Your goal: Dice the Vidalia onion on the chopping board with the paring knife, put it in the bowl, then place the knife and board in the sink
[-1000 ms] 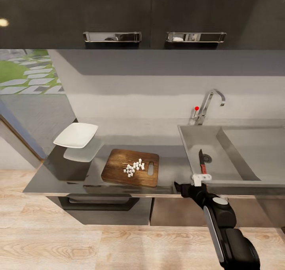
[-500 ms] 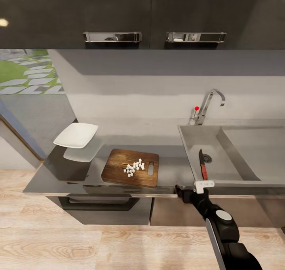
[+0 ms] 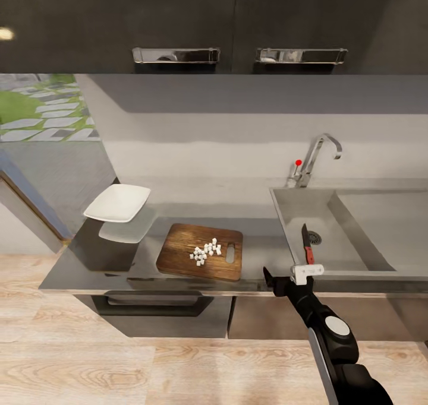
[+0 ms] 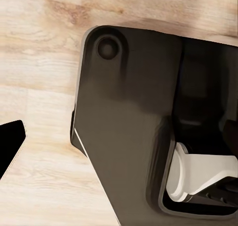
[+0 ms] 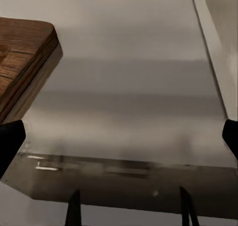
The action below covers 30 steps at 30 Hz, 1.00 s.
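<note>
Grainy wooden chopping board [image 3: 201, 252], glossy countertop [image 3: 261, 256], steel sink [image 3: 333, 227]

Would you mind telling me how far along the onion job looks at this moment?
Done: the pale onion dice lie on the dark brown wooden chopping board, and the red-handled paring knife already lies in the grey steel sink. In hand: nothing; the right gripper hovers open at the counter's front edge. Left: dice into the white squarish bowl, then the board into the sink.

A dark brown wooden chopping board's rounded corner [image 5: 25, 62] is lying on the glossy grey counter [image 5: 134, 102], with the tool's black fingertips [image 5: 10, 141] spreading wide.
</note>
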Tool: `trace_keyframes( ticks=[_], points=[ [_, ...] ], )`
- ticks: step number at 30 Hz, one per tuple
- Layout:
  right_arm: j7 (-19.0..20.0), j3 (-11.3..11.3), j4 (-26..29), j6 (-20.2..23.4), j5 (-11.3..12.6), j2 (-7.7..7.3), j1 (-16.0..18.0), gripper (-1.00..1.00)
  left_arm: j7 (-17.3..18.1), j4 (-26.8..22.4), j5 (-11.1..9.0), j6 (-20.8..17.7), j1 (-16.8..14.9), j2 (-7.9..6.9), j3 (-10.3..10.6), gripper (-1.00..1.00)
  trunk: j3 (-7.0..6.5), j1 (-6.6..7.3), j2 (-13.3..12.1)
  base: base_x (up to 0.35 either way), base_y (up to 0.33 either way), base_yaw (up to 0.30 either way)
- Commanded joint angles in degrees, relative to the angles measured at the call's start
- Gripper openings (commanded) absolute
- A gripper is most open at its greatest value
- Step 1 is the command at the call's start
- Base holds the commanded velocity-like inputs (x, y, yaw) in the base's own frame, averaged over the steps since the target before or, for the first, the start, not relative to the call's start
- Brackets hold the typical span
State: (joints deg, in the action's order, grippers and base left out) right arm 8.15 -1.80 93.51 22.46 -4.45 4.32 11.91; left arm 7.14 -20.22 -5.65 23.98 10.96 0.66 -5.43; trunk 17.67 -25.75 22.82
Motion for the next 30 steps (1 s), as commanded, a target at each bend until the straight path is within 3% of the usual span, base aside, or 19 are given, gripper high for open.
trace_keyframes(
  ticks=[1,13,25,30],
  points=[
    [0.52,-0.18,0.10,0.31,-0.47,0.06,0.04,1.00,0.60,-0.08,-0.59,-0.07,0.02,0.04,-0.29,1.00,0.09,-0.04,0.10,0.045,0.237,0.000],
    [0.55,-0.38,0.11,0.31,-0.47,-0.01,0.02,1.00,0.60,-0.08,-0.59,-0.02,0.02,0.04,-0.29,1.00,0.09,-0.04,0.10,0.101,0.239,0.000],
    [0.44,-0.53,0.10,0.31,-0.47,-0.01,0.03,1.00,0.60,-0.08,-0.59,-0.07,0.01,0.04,-0.29,1.00,0.09,-0.04,0.10,0.054,0.019,0.000],
    [0.46,-3.52,0.08,0.37,-0.47,0.05,0.01,1.00,0.60,-0.08,-0.59,-0.07,0.02,0.04,-0.29,1.00,0.09,-0.04,0.10,0.126,0.000,0.000]
  ],
)
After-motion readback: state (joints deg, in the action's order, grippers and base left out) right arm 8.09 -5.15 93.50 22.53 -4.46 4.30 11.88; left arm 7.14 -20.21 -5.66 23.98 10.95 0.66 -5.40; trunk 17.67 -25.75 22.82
